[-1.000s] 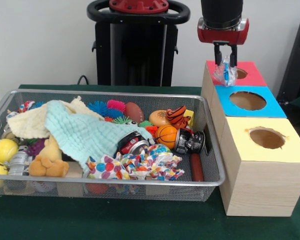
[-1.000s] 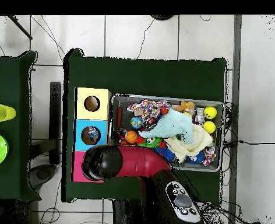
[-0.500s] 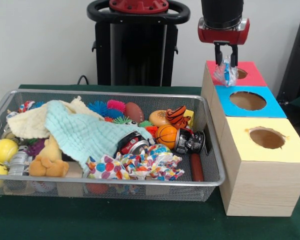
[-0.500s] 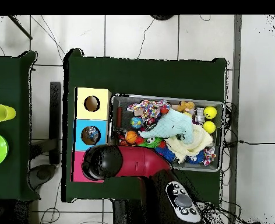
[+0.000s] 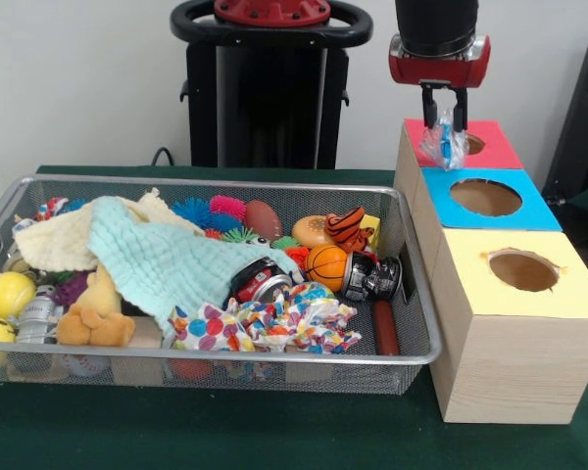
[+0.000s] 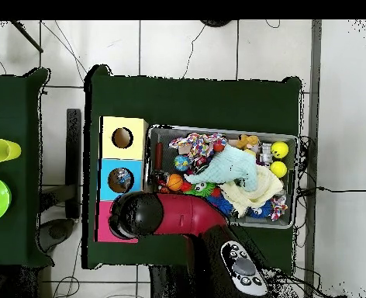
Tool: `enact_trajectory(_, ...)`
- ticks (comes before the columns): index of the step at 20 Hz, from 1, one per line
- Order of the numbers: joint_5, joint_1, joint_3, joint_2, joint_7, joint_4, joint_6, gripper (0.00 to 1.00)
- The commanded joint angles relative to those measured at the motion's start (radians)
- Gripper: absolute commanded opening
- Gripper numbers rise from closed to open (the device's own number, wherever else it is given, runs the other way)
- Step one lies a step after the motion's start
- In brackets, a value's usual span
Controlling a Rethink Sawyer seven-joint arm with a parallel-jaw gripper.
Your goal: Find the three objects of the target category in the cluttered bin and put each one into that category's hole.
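— Red-topped box, upper right of the frame: is the hole under you?

— Nearly — it shows just right of my gripper. My fingers are pinched on a clear crinkly packet with blue in it, hanging at the box's left edge.

— Then?

— I'd centre it over the blue box's hole before letting go, I judge.
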Motion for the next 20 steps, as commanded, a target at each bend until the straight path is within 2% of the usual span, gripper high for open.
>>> enact_trajectory(1, 0.032, -0.016, 0.035, 0.037, 0.066, -0.113, -0.075, 0.00)
enact_trajectory(12, 0.015, 0.016, 0.013, 0.024, 0.077, -0.150, -0.033, 0.00)
enact_trajectory(20, 0.010, 0.027, 0.003, 0.040, 0.077, -0.192, -0.013, 0.00)
